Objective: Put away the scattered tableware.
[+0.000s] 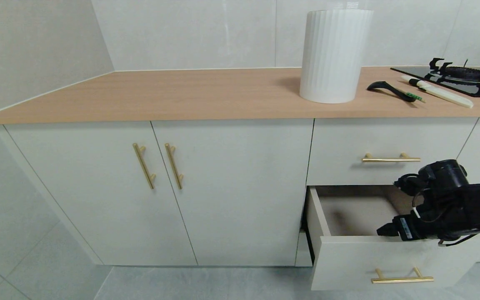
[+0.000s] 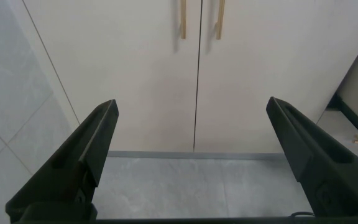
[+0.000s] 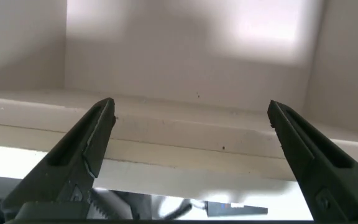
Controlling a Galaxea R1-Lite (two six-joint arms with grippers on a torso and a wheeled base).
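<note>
white ribbed canister | wood-grain countertop | black spoon | white drawer | gold handle

Left jaws, right jaws wide apart; right arm low.

1 white canister, 1 black spoon, 2 drawers, 4 gold handles

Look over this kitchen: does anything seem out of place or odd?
A black spoon, chopsticks and a cream-coloured utensil lie loose on the countertop by the stove, not stored. Below them, the lower drawer stands pulled open.
</note>
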